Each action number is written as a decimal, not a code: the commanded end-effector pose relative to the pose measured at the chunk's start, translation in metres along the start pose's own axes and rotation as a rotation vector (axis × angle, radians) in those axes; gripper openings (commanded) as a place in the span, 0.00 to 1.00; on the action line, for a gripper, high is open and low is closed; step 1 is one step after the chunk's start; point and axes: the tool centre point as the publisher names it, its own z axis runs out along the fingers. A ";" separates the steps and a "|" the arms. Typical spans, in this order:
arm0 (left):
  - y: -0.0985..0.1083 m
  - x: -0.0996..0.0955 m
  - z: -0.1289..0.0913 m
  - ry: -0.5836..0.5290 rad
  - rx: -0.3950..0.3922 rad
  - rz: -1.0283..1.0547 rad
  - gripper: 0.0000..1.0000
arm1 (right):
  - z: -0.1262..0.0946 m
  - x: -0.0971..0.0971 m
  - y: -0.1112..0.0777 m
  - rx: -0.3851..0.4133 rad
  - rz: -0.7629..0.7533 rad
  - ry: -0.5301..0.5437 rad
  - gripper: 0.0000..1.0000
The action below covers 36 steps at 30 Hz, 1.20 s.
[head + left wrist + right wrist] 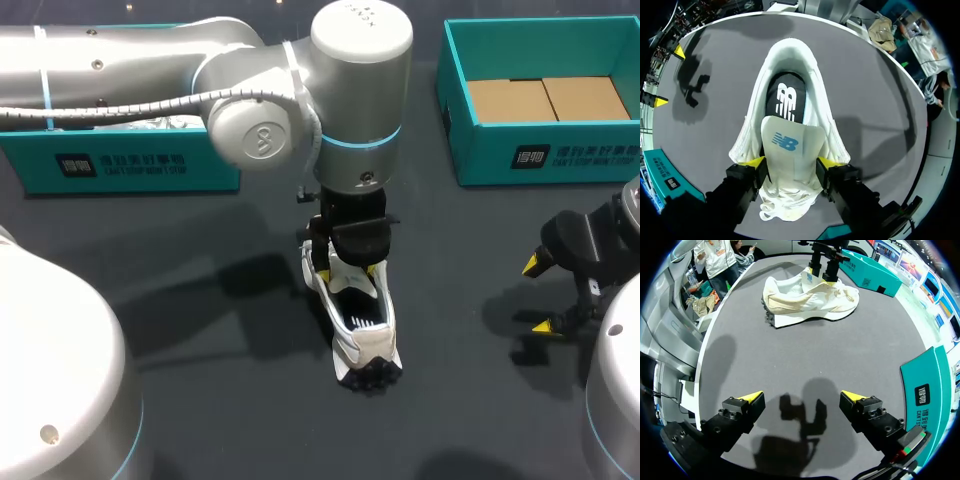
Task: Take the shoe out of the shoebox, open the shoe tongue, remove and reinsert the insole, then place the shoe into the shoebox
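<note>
Shoe (362, 325) stands on its sole on the dark surface (460, 250). It is out of the shoebox (490, 155), which sits well apart from it on the right tool's side. The left tool (792, 162) is directly over the lace end. It is closing on the tongue (792, 145), with one yellow fingertip (756, 162) near each edge, and the tongue stands lifted out of the opening. Just ahead of this tool the mouth of the shoe is uncovered and the dark insole (785, 100) shows inside. The heel is farthest ahead. The shoe's long axis runs straight along the left tool's line of sight, with the toe end under the wrist and the heel pointing away.

The right tool (802, 405) hangs over bare surface with its fingers spread wide and nothing between them. From it the shoe lies well ahead and side-on, its long axis crossing that tool's line of sight.

The step in hand looks like opening the tongue, with taking out the insole to follow. The left arm is the nearer one, but it is busy closing on the tongue. The free right arm would probably have to cross the gap and come down at the heel end of the opening, ahead of the left fingertips, to pinch the insole's edge.
</note>
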 end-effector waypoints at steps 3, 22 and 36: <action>0.012 -0.003 -0.003 0.008 -0.003 -0.014 0.50 | -0.001 0.002 0.000 0.002 0.000 -0.003 1.00; 0.022 0.012 -0.062 -0.014 0.046 -0.025 0.31 | -0.001 0.002 0.000 0.002 0.000 -0.003 1.00; -0.025 -0.004 -0.013 0.012 0.100 0.045 0.21 | -0.001 0.002 0.000 0.002 0.000 -0.003 1.00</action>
